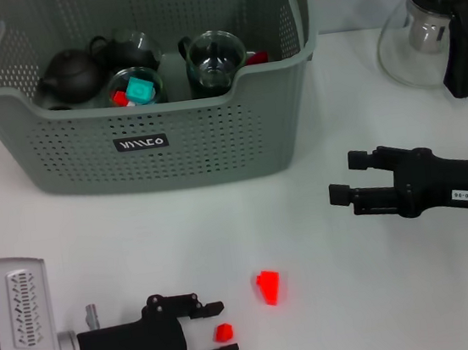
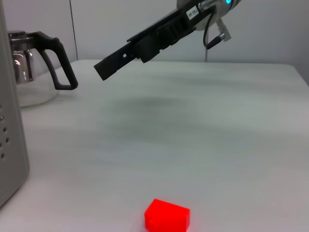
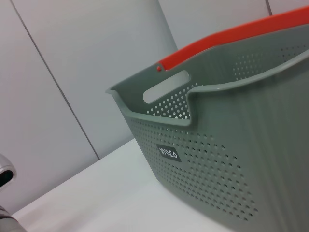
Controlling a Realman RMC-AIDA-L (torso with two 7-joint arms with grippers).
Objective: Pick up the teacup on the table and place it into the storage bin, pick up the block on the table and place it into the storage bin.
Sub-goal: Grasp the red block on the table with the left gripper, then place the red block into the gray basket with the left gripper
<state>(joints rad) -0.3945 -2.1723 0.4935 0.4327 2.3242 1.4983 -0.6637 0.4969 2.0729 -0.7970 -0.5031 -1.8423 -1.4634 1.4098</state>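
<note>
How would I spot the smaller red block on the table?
Start at the grey bin and come forward across the white table to the left gripper. The small red block lies between its open fingers; the bigger, wedge-shaped red block lies apart.

White table (image 1: 337, 316), pale panelled wall (image 3: 72, 72)

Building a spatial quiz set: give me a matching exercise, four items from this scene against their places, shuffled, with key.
Items:
1. small red block
2. larger red block
3. glass teapot
4. black teapot

Places:
A. inside the storage bin, toward the robot's left
B. between the left tool's open fingers
C. on the table, far corner on the robot's right
D. on the table in front of the bin, clear of both tools

Pairs: 1-B, 2-D, 3-C, 4-A

The right tool hangs open over the table, empty.
</note>
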